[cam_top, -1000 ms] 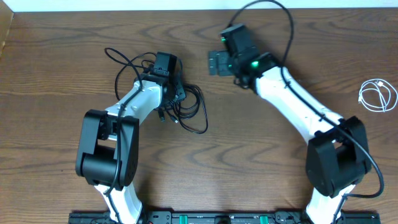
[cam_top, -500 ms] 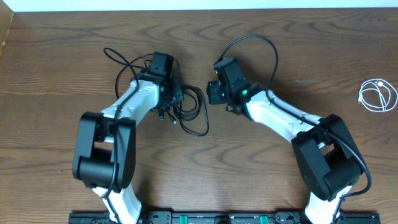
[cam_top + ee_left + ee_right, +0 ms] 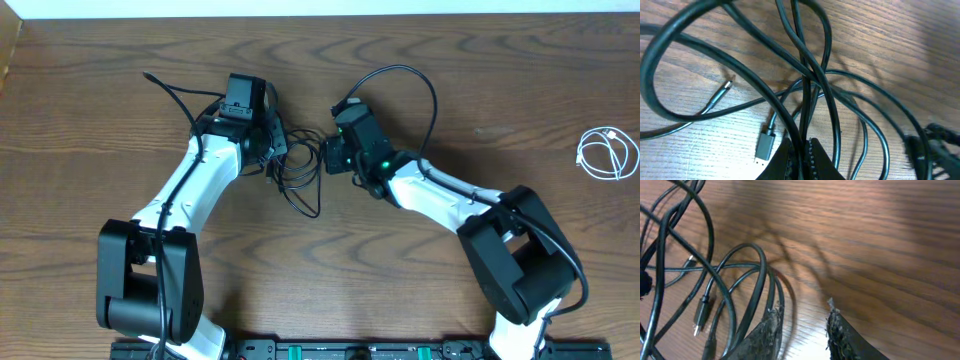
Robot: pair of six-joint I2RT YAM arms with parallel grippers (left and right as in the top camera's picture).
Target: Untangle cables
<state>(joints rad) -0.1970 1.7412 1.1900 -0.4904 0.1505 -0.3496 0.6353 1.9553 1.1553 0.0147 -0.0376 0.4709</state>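
Two black cables (image 3: 300, 185) lie knotted together at the table's middle, one end trailing up and left. In the left wrist view my left gripper (image 3: 801, 146) is shut on black cable strands (image 3: 805, 95) that cross just above its tips; a grey plug (image 3: 765, 145) lies beside it. From overhead the left gripper (image 3: 270, 152) sits on the tangle's left side. My right gripper (image 3: 328, 155) is at the tangle's right edge. Its jaws (image 3: 802, 322) stand apart over bare wood, with black loops (image 3: 747, 280) against its left finger (image 3: 767, 330). A white cable (image 3: 607, 155) lies coiled at the far right.
The wooden table (image 3: 450, 80) runs to a pale wall strip at the back. The right arm's own thick black cable (image 3: 425, 85) arches above its wrist. A black rail (image 3: 330, 350) lines the front edge.
The left gripper shut on the black strands and lifted them. The right arm swung left to the tangle's edge, and its jaws narrowed.
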